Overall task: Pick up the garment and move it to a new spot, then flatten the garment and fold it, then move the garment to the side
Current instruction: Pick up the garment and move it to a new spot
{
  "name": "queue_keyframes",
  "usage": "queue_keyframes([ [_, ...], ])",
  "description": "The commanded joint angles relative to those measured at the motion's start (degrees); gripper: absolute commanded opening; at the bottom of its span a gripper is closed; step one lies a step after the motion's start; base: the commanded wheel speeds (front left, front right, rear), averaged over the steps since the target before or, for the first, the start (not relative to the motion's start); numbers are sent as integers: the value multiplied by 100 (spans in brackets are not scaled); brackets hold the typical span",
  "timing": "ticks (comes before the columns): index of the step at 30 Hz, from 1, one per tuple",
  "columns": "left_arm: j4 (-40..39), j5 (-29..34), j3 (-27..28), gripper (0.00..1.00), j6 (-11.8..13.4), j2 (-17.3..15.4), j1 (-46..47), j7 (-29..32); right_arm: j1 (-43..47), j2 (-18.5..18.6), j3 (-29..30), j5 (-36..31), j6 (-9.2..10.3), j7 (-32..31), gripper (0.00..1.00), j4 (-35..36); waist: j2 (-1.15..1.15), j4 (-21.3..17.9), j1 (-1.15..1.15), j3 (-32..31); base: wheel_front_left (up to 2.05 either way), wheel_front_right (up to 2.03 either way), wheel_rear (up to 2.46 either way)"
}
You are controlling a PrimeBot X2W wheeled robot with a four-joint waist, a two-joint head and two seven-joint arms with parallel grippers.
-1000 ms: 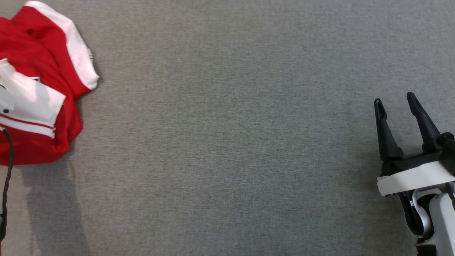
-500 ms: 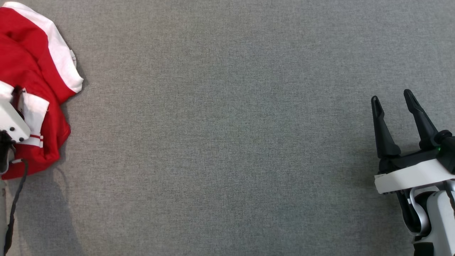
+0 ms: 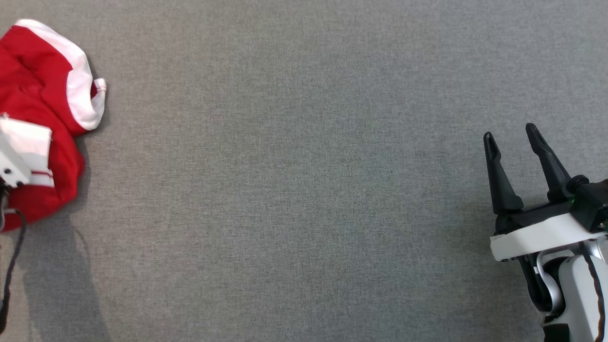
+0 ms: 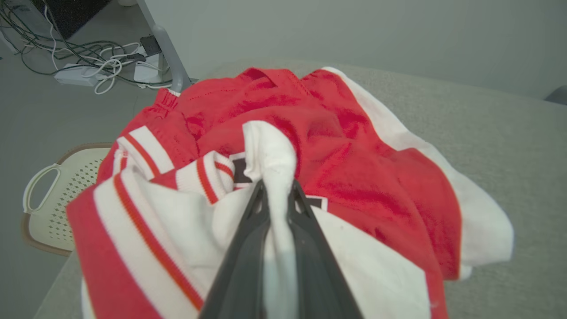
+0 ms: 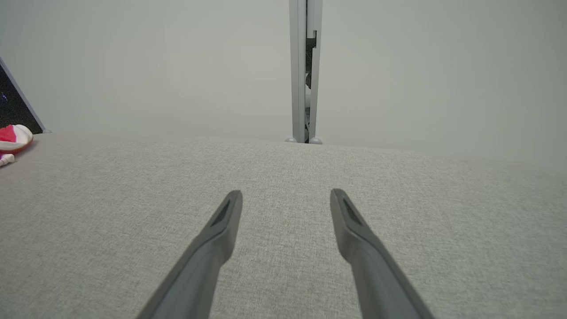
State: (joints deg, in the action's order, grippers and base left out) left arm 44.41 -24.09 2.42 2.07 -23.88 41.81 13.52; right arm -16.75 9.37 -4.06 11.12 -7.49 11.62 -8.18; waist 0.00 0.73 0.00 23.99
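Observation:
The garment (image 3: 42, 123) is a crumpled red and white jersey lying bunched at the far left of the grey table. In the left wrist view my left gripper (image 4: 277, 186) is shut on a white fold of the garment (image 4: 354, 146), with the cloth pinched between its two dark fingers. Only the white body of that gripper peeks in at the left edge of the head view. Far across the table at the lower right, my right gripper (image 3: 510, 133) stands open with nothing between its fingers; the right wrist view shows the same open gripper (image 5: 286, 195) over bare cloth.
The grey fabric table (image 3: 304, 190) stretches between the two arms. A perforated cream basket (image 4: 53, 195) sits on the floor past the table's left edge, with cables (image 4: 88, 48) beyond it. A grey post (image 5: 305, 71) rises behind the table's far edge.
My left gripper has closed on a white fold of the garment, and the cloth has bunched tighter toward the left edge. The right gripper sits slightly further left in view, still open.

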Motion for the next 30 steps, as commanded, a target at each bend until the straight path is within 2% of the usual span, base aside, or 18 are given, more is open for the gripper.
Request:
queue_keyframes([
  [1, -152, 73, 16, 0, -13, -83, 206, -365, 29, 4, 23, 53, -1, 53, 100, -40, 0, 17, 0, -113, 0, 0, 0],
  [7, -738, 146, 59, 0, -164, -111, 422, -1581, 91, -104, 13, 84, -1, 134, 100, -243, 0, 57, 0, -450, 0, 0, 0],
  [11, -1276, 155, -27, 0, -276, -93, 657, -1853, 126, -214, -35, 111, -1, 212, 100, -389, 0, -6, 0, -637, 0, 0, 0],
  [15, -1819, 169, -227, 0, -468, -56, 984, -1789, 152, -318, -77, 162, -1, 282, 100, -545, 0, -186, 0, -799, 0, 0, 0],
  [19, -2409, 232, -557, 0, -559, 141, 1275, -1562, 178, -414, -112, 238, -1, 333, 100, -707, 0, -462, 0, -936, 0, 0, 0],
  [23, -2890, 283, -959, 0, -570, 440, 1422, -1266, 185, -492, -182, 317, -1, 363, 100, -853, 0, -820, 0, -1026, 0, 0, 0],
  [30, -3183, 289, -1710, 0, -663, 1039, 1271, -920, 265, -578, -158, 432, -1, 369, 100, -866, 0, -1441, 0, -1050, 0, 0, 0],
])
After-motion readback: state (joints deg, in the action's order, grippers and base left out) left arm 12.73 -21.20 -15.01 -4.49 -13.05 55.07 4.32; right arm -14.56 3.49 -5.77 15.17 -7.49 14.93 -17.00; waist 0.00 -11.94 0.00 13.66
